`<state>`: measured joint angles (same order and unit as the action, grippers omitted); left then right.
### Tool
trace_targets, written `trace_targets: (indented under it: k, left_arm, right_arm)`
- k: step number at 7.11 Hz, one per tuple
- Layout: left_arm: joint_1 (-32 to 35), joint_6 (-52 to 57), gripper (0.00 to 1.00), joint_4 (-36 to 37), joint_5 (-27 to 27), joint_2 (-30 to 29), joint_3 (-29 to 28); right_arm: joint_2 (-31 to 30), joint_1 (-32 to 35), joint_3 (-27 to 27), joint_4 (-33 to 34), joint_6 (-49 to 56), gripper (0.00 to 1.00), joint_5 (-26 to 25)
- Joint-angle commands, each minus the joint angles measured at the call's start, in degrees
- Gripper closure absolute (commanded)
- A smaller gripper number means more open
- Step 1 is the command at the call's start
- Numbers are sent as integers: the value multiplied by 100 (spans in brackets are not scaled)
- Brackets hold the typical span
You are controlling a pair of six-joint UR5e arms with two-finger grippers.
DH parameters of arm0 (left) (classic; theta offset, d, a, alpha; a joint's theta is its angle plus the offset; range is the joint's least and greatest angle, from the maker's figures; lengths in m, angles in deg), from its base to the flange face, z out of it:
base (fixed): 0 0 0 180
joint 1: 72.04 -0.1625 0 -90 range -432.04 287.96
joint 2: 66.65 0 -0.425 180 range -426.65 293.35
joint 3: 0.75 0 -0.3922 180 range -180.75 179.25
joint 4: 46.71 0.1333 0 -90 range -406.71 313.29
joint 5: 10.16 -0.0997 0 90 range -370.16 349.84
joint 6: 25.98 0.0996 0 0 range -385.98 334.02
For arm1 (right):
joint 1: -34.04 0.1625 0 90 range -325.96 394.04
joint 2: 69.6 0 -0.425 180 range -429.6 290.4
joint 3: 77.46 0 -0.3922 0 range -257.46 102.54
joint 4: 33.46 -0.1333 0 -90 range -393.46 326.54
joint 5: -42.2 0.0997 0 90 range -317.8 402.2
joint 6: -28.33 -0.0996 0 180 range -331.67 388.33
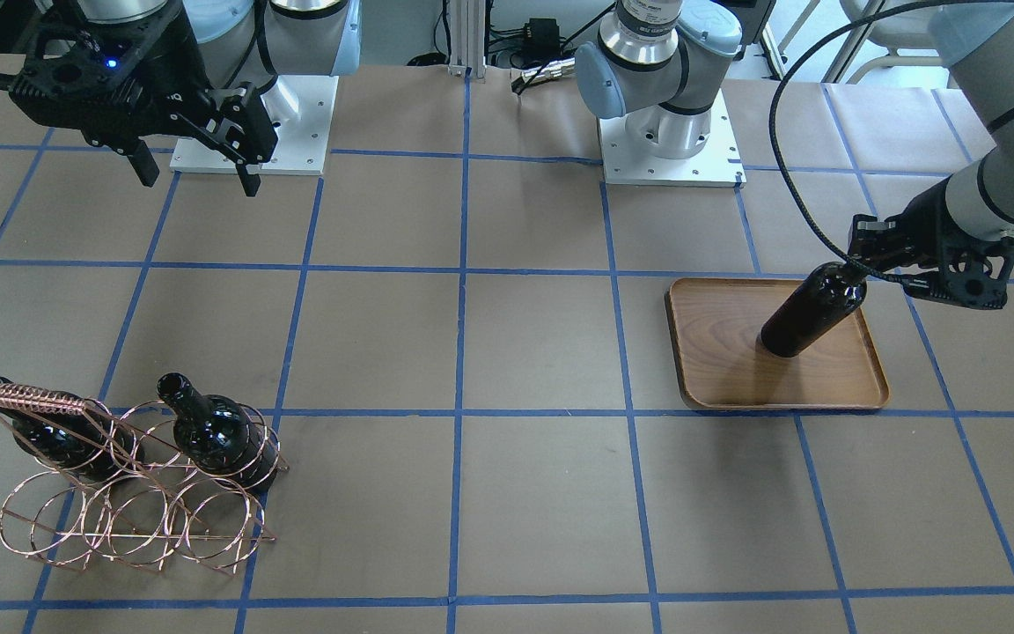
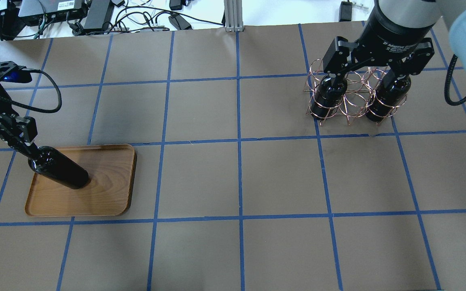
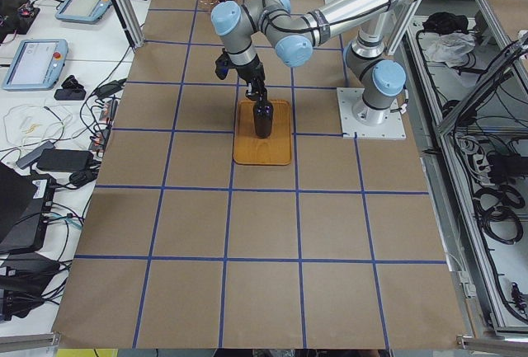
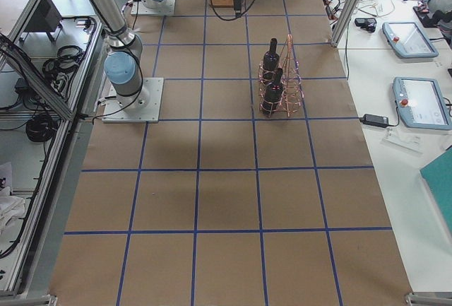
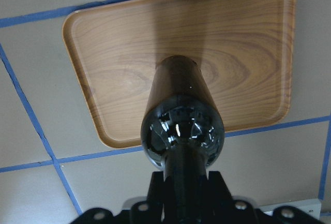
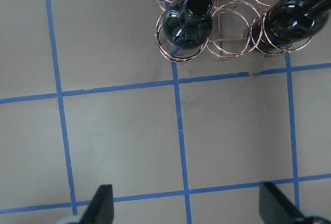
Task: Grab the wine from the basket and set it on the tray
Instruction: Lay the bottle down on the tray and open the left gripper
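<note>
My left gripper is shut on the neck of a near-black wine bottle, whose base rests on the brown wooden tray. The left wrist view looks down the bottle onto the tray. The overhead view shows the same bottle and tray. My right gripper is open and empty, high above the table. The copper wire basket holds two more bottles; they show in the right wrist view.
The table is brown paper with a blue tape grid. The two arm bases stand at the robot's edge. The basket and the tray lie at opposite ends of the table.
</note>
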<state>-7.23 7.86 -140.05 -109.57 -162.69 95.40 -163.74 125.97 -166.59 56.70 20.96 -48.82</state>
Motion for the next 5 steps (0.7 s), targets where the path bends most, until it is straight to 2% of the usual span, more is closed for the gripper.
trace_targets:
  k: [1, 2, 3, 5]
  left_arm:
    - [5, 8, 11, -17, 0, -11, -9]
    - [5, 8, 0, -35, -18, -11, -35]
    - [75, -1, 0, -61, -18, 67, -79]
    - [277, -246, 0, -410, 105, 584, -332]
  right_arm:
    - [0, 0, 0, 1, -10, 0, -3]
    - [0, 0, 0, 1, -10, 0, -3]
    - [0, 0, 0, 18, -10, 0, -3]
    - [0, 0, 0, 19, -10, 0, -3]
